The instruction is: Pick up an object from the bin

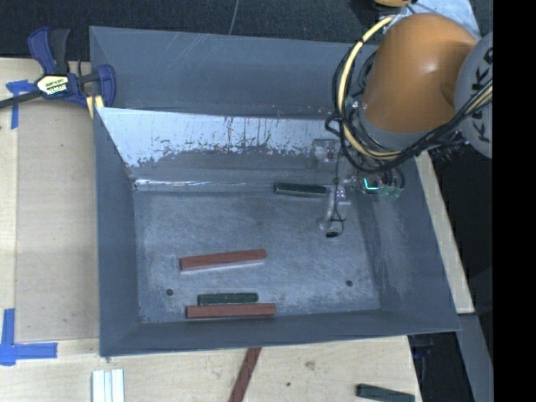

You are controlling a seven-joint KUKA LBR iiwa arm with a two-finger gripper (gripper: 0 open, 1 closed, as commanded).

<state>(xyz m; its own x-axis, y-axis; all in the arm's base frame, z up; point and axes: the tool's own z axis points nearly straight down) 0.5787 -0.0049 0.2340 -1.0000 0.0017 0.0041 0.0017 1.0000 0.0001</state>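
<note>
My gripper hangs low over the right part of the bin floor, just below the orange cover. A short dark green bar lies flat right beside it on the left, at the foot of the back wall, and its right end is close to the gripper. I see nothing held in the gripper. A reddish-brown bar lies slightly tilted on the floor further to the front left, well apart from the gripper.
Near the front wall lie a second dark green bar and, just in front of it, another reddish-brown bar, side by side. The sloping bin walls rise close on the gripper's right and behind it.
</note>
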